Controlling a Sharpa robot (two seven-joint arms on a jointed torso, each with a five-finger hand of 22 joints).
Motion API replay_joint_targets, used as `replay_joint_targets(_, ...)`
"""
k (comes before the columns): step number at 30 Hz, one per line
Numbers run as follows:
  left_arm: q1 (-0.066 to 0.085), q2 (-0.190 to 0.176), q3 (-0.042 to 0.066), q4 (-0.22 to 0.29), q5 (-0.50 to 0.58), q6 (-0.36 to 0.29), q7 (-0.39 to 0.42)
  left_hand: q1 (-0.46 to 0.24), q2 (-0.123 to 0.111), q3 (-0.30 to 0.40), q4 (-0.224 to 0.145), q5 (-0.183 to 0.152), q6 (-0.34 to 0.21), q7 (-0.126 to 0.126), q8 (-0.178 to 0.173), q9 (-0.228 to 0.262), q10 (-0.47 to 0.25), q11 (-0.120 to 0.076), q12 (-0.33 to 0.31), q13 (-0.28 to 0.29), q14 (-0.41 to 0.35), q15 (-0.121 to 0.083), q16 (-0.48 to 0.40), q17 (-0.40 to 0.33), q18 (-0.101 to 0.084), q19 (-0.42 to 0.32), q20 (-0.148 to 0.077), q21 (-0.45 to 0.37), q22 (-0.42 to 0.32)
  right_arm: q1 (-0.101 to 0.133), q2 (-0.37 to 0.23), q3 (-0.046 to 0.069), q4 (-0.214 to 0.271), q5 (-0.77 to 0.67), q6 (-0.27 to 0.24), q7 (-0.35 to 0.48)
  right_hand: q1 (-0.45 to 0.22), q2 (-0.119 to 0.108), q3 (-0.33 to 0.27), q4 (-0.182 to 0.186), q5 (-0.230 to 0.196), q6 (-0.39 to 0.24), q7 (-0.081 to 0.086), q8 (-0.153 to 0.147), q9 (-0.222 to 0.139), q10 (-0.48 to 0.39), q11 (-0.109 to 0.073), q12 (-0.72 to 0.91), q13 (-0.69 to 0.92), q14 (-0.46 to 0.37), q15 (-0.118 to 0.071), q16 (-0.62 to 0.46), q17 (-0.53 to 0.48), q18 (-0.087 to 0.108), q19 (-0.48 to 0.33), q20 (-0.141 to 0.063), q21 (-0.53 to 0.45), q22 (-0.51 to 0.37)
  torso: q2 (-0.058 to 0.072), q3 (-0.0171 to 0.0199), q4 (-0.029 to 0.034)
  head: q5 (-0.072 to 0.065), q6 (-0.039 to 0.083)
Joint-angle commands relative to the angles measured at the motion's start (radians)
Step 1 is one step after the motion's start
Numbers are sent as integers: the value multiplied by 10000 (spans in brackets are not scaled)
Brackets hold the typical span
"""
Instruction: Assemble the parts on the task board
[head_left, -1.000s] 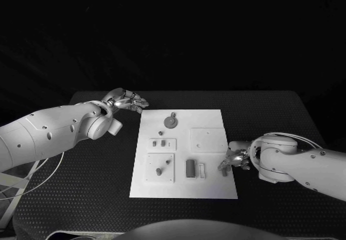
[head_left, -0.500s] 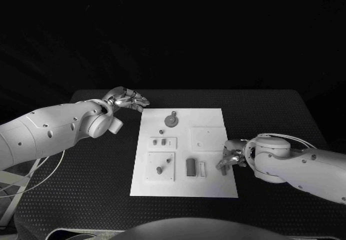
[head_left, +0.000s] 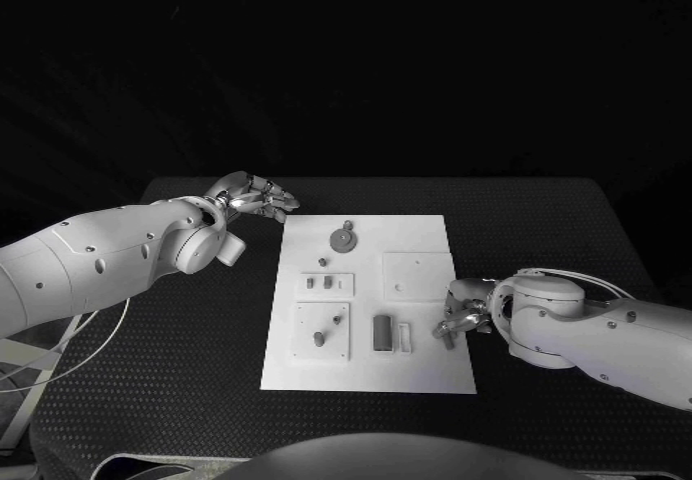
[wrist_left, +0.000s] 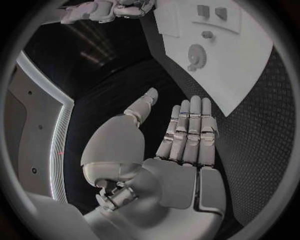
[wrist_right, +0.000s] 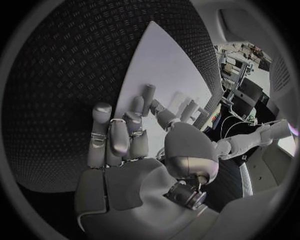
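**A:** Item one, the carrier?

**B:** Black table (head_left: 548, 220), textured top. The white task board (head_left: 418, 240) lies flat at its middle, long side running from the near edge toward the far edge.

**A:** Parts on the board?

**B:** A round disc part (head_left: 342, 240) near the board's far edge, left of centre. Below it a small raised plate (head_left: 326, 286) carrying two short pieces. Toward the near left corner, a larger raised plate (head_left: 320, 333) with a small peg part (head_left: 317, 341) on it. Beside that, a dark upright block (head_left: 381, 334), and just beside the block a pale narrow piece (head_left: 405, 340). A blank square plate (head_left: 417, 278) sits on the right half.

**A:** Left hand?

**B:** Left hand (head_left: 253, 197), off the board, over the table by the board's far left corner. In its wrist view the fingers (wrist_left: 189, 131) lie straight and side by side, thumb apart; nothing in it.

**A:** Right hand?

**B:** Right hand (head_left: 464, 318), at the board's right edge, near half. Its fingers (wrist_right: 116, 135) are partly curled, reaching down over the board's margin. A small dark part (head_left: 447, 339) stands at the fingertips; whether it is pinched or merely touched, I cannot tell.
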Motion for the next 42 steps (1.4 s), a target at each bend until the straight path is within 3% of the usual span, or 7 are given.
replay_joint_targets(1,6,0,4,23,61,114,44,-96,24,-69,-5,-9,-71,-21,34,-13,-28,23,7,-12,59,13,-42,11,-31,-12,36,55,-13,-264,-87,-224,-51,1157,333,-344,395,199,-34,-10,34,-642,547,-1730,14,-29,34,-48,-11,-81,23,18,-4,265,-80,-7,36,185,0,5,-7,7,-10)
replay_joint_targets(4,6,6,4,27,60,121,42,-95,25,-69,-8,-9,-73,-20,33,-14,-28,23,7,-12,59,13,-44,13,-31,-13,36,55,-13,-262,-178,-221,26,1780,1,-273,820,350,274,13,34,-681,559,-1784,-13,-37,46,-61,-24,-100,36,9,-26,264,-109,4,18,170,-3,1,-6,9,-14)
replay_joint_targets(9,6,5,4,28,60,119,41,-94,27,-68,-11,-9,-77,-19,32,-15,-29,23,7,-12,60,13,-47,17,-30,-13,36,56,-13,-251,-233,-215,79,2224,-420,-196,925,530,623,10,33,-654,567,-1808,-33,-22,56,-61,-35,-77,51,22,1,265,-94,64,24,166,3,5,-11,21,-20)
replay_joint_targets(23,6,16,4,20,60,134,34,-99,30,-71,-17,-9,-82,-16,32,-18,-31,24,7,-13,60,13,-54,27,-31,-14,37,57,-15,-64,-271,-145,200,3911,-1907,94,886,476,976,5,32,-520,533,-1765,-6,66,24,-21,-44,25,28,72,88,265,-9,88,83,170,5,10,-8,39,-25)
replay_joint_targets(31,6,27,4,9,60,155,32,-103,34,-72,-20,-9,-82,-16,34,-19,-32,24,7,-14,61,14,-59,34,-31,-15,38,57,-16,-49,-174,-138,352,4616,-2197,272,868,461,1021,6,32,-502,526,-1759,0,85,15,-15,-47,40,18,76,87,264,13,83,92,167,7,12,-2,41,-43)
replay_joint_targets(42,6,50,4,12,60,183,32,-107,38,-73,-25,-9,-81,-16,38,-20,-34,25,7,-15,61,14,-67,43,-31,-16,39,58,-18,-51,153,-136,343,5061,-2160,393,847,463,1048,8,32,-503,525,-1762,1,93,13,-14,-50,29,13,67,49,265,20,81,92,163,8,5,-4,-5,-21)
